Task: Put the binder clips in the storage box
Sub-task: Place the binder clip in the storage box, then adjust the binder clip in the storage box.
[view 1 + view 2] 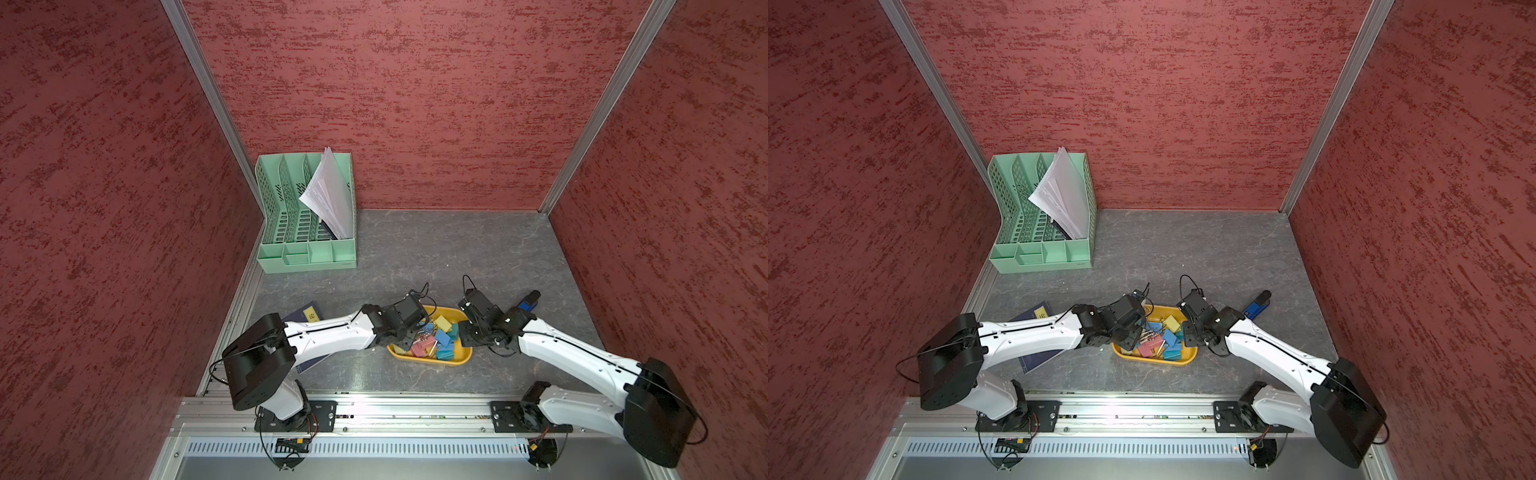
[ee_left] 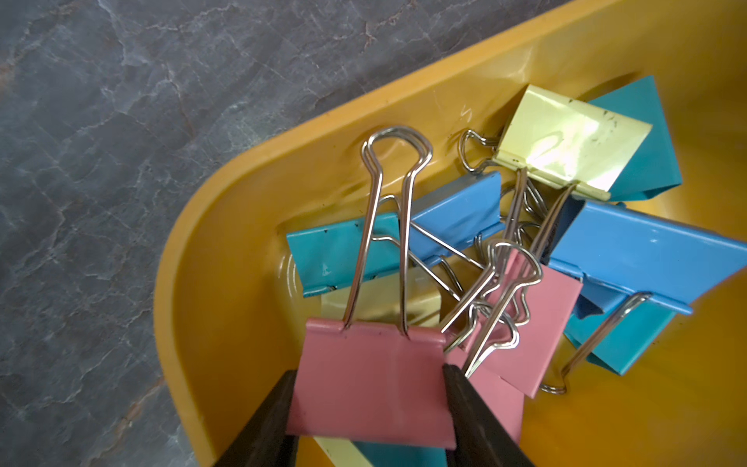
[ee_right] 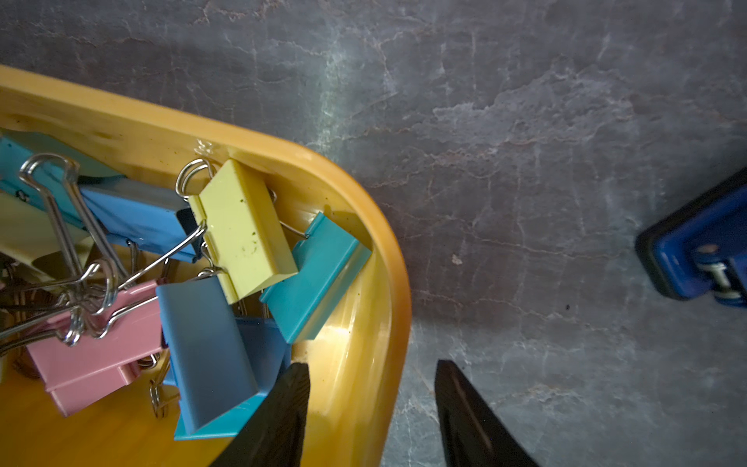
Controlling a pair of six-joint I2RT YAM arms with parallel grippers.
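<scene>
Left claw [image 2: 370,374] is pinched on the pink binder clip [image 2: 372,400], jaws flat against both sides of its body. It hangs over the heap of binder clips [image 1: 436,338] already lying in the storage box [image 1: 432,362], which sits near the middle of the bench's front edge. Right claw [image 3: 372,363] stands part open astride the box's end wall, gripping nothing. Best play now: let go low, well inside the rim, then lift straight up so no wire handle snags.

I count one storage box [image 1: 432,360], at least ten binder clips [image 2: 566,141] (their heap hides the exact number), one stapler [image 1: 528,303], one file organizer [image 1: 307,257], one notebook [image 1: 300,316] and two robot arms [image 1: 328,332].
</scene>
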